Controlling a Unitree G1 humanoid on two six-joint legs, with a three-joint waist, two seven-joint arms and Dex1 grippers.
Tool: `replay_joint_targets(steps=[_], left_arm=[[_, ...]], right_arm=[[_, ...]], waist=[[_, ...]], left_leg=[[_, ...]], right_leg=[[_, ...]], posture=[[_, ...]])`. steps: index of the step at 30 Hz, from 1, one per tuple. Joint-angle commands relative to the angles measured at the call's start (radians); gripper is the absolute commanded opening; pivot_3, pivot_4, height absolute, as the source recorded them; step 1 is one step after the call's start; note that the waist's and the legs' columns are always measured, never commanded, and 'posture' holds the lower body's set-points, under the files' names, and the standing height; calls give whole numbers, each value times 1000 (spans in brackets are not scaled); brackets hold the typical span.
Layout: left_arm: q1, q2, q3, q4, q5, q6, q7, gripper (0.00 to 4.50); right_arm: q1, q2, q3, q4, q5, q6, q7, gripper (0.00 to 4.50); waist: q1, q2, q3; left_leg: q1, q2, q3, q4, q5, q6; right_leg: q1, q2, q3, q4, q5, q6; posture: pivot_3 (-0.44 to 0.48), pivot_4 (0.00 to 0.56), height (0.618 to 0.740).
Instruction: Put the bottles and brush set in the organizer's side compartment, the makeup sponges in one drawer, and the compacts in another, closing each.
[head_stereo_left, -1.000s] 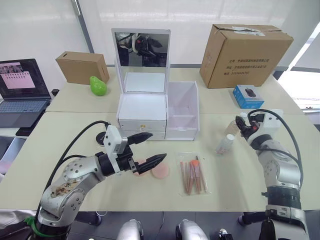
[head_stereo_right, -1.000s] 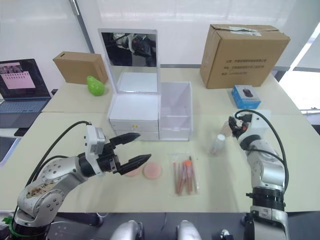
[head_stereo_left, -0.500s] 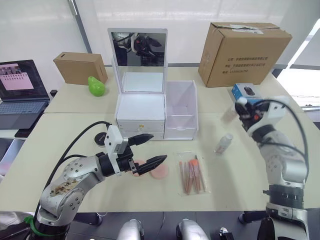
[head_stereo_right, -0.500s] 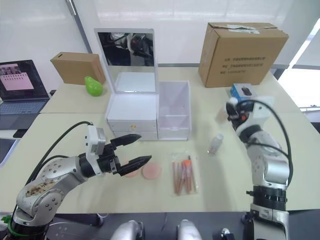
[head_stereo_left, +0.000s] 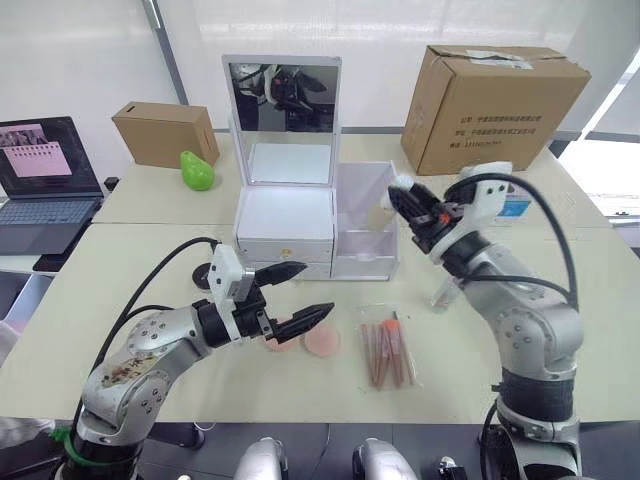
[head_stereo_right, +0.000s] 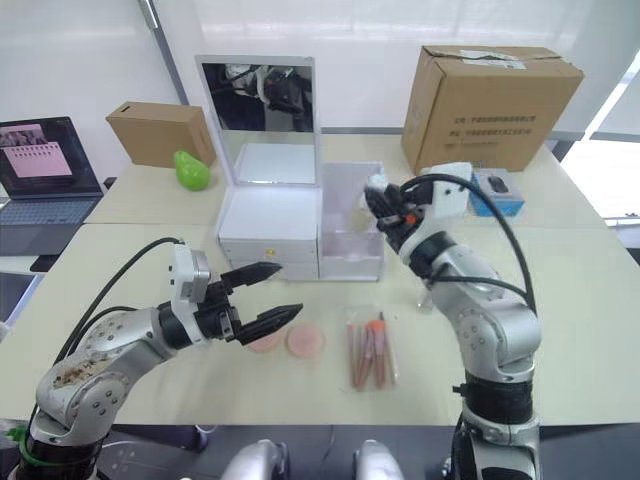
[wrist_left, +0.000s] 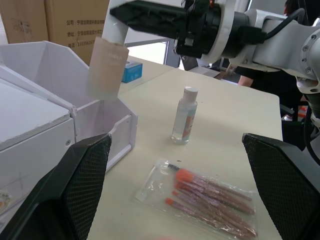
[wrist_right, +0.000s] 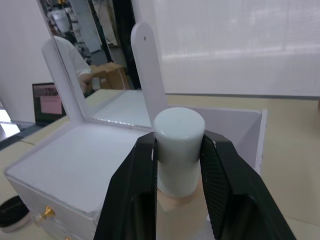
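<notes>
Swinging inward from the table's right edge since a second ago — right gripper (head_stereo_left: 405, 193) now hovering over the side compartment (head_stereo_left: 364, 222) of the organizer (head_stereo_left: 285, 215), fingers clamped on the white cap of a beige bottle (wrist_left: 106, 69) hanging just above the lidless bin. Looking like the first bottle's drop-in, not yet released. Next, probably: lowering the bottle straight down between the white walls, then easing the fingers apart so it stands or leans inside rather than tipping over the lower front wall.

Waiting on the table: a clear bottle (wrist_left: 184, 116) standing upright, near the compartment on its right; the brush set (head_stereo_left: 385, 344) lying flat in its pouch in front of the organizer; two makeup sponges (head_stereo_right: 305, 341) touching or nearly so, just beside the left gripper (head_stereo_left: 298, 294). Left gripper spread wide, gripping nothing, held level well above the table near the sponges. Both drawers (head_stereo_left: 286, 259) appearing pushed in, gold knobs facing front. One black compact (head_stereo_left: 201, 280) peeking out behind the left arm; the second not made out.

Around the work: upright mirror lid (head_stereo_left: 284, 97) rising behind the drawers — close to the right arm's path; two cardboard boxes (head_stereo_left: 490, 93), a green pear-shaped object (head_stereo_left: 197, 171), a laptop (head_stereo_left: 45, 170), a small blue box (head_stereo_right: 496, 191).
</notes>
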Motion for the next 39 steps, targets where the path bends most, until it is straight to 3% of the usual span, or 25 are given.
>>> replay_joint_targets(steps=[1,15,28,39], left_arm=[[-14,-6,7,-10,-2,-25,-4,4500],[15,2,22,-8,3,-45,-15,4500],[49,7,24,4,15,-83,-29,4500],[16,13,22,-29,-5,-45,8,4500]], right_arm=[[-2,-4,22,4,-56,-47,5,907],[10,23,75,174,-206,-174,51,907],[-96,81,63,204,-158,-136,74,907],[10,14,120,255,-323,-272,114,907]], waist=[[-1,0,0],[0,0,0],[-2,0,0],[0,-1,0]], left_leg=[[0,0,0,0,0,0],[0,0,0,0,0,0],[-1,1,0,-1,0,0],[-1,0,0,-1,0,0]], right_leg=[[0,0,0,0,0,0],[0,0,0,0,0,0],[-1,1,0,0,0,0],[-1,0,-1,-1,0,0]], posture=[[0,150,740],[0,150,740],[0,150,740],[0,150,740]])
